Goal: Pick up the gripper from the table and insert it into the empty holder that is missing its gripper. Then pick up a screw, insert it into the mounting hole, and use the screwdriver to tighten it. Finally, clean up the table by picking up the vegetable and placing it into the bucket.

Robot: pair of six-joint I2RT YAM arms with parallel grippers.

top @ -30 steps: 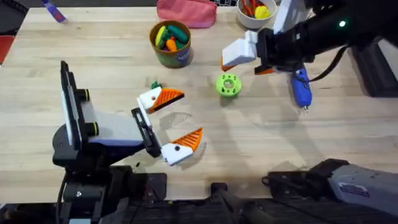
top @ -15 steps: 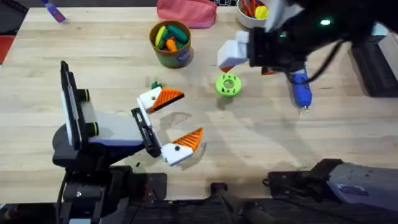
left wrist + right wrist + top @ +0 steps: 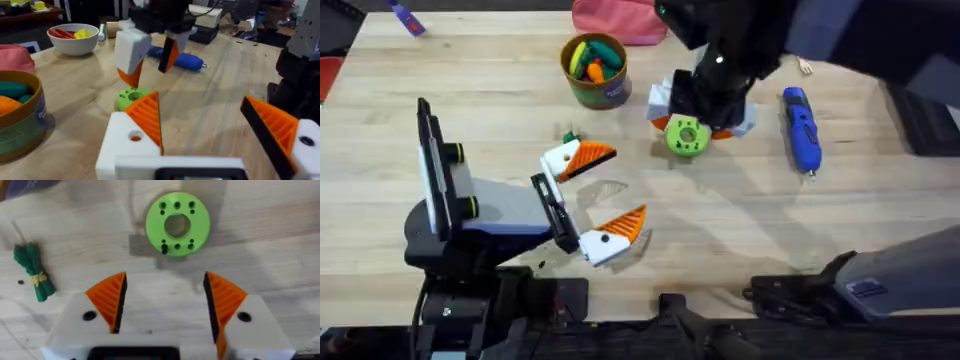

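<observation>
My right gripper hangs open just above a round lime-green disc, both orange tips in place; its wrist view looks down on the disc between them. The small green vegetable lies left of the disc, close to my left gripper's far finger, and appears again as the vegetable. Right of the disc lies the blue screwdriver. The olive bucket holds toy vegetables. My left gripper rests open near the front, empty. The loose gripper piece, the empty holder and the screw are out of view.
A pink pouch lies at the back edge. The white bowl with red and yellow toys stands behind the disc. A small blue-purple item sits at the far back left. Bare wood lies between disc and front edge.
The right arm swung left from over the screwdriver to above the green disc, uncovering the whole screwdriver. The left arm stayed still.
</observation>
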